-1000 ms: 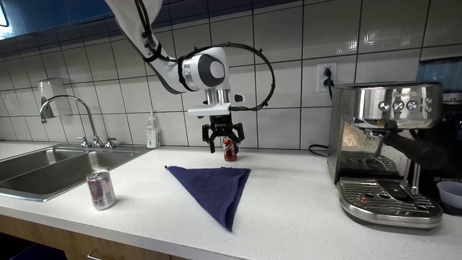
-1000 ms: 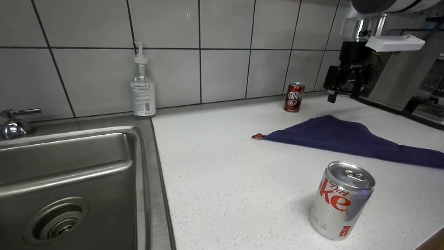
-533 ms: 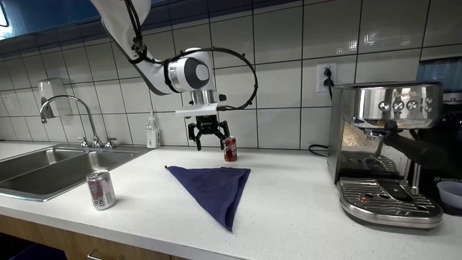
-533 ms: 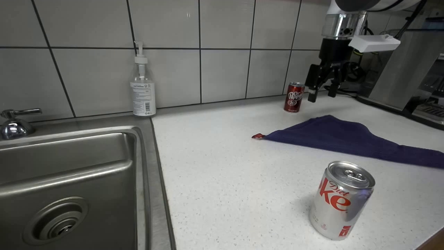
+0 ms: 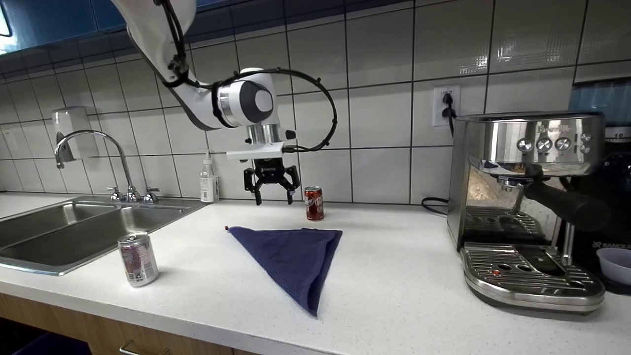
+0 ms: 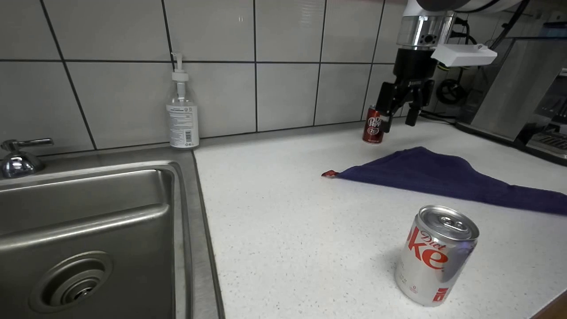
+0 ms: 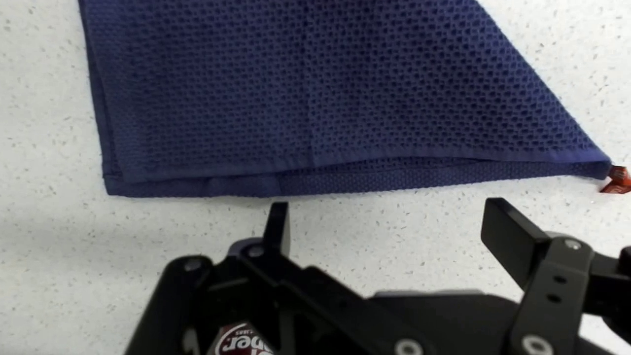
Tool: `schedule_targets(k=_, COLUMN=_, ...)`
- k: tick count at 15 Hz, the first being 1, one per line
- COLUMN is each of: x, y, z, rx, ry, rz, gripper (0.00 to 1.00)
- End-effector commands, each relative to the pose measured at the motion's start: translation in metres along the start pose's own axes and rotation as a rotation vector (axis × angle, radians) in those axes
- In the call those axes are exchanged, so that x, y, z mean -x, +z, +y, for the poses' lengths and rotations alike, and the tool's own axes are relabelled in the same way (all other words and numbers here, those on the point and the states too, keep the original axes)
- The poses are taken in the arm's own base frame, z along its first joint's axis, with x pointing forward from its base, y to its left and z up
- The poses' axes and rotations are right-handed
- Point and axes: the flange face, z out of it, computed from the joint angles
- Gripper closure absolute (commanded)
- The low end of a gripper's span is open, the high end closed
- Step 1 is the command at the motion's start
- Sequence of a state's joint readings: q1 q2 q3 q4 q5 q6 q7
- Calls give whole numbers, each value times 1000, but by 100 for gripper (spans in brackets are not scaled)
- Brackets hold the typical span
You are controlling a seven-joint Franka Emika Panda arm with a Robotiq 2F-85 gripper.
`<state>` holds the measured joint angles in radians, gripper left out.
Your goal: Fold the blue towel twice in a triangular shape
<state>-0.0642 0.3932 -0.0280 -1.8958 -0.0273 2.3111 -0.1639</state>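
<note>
The blue towel [image 5: 296, 256] lies on the counter folded into a triangle, with a point toward the front edge. It also shows in an exterior view [image 6: 434, 177], partly cut off at the right. In the wrist view the towel [image 7: 315, 93] shows two layers along its straight edge, slightly offset. A small red piece [image 7: 618, 180] sits at its corner. My gripper [image 5: 274, 197] is open and empty, above the counter by the towel's wall-side edge; it also shows in an exterior view [image 6: 398, 124]. In the wrist view the open fingers [image 7: 389, 222] appear just outside that edge.
A red Dr Pepper can [image 5: 314, 203] stands near the wall beside the gripper. A silver Diet Coke can [image 6: 436, 257] stands near the sink side. A sink [image 5: 118, 222], a soap bottle [image 6: 182, 110] and a coffee machine [image 5: 527, 207] border the counter.
My open gripper has moved left in both exterior views, from in front of the red can to beside it in an exterior view. The towel and cans have not moved.
</note>
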Motion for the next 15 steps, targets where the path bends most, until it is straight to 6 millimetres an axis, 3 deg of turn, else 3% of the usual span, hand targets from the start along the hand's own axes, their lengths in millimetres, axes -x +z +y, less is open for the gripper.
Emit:
schedule_targets(k=1, x=1, y=-6, z=-16, rx=-12, ry=42, rz=-20, gripper=0)
schedule_targets(k=6, x=4, y=-5, z=-36, rx=-7, ry=69, rz=-46, gripper=0)
schedule_targets(k=7, x=-2, y=2, z=-29, rx=-5, ry=57, rz=-25, gripper=0)
schedule_targets(k=13, x=-1, y=5, z=-30, rx=-6, ry=55, rz=-30, gripper=0)
schedule_targets(k=15, x=3, y=6, z=-34, rx=11, ry=142, rz=-49, gripper=0)
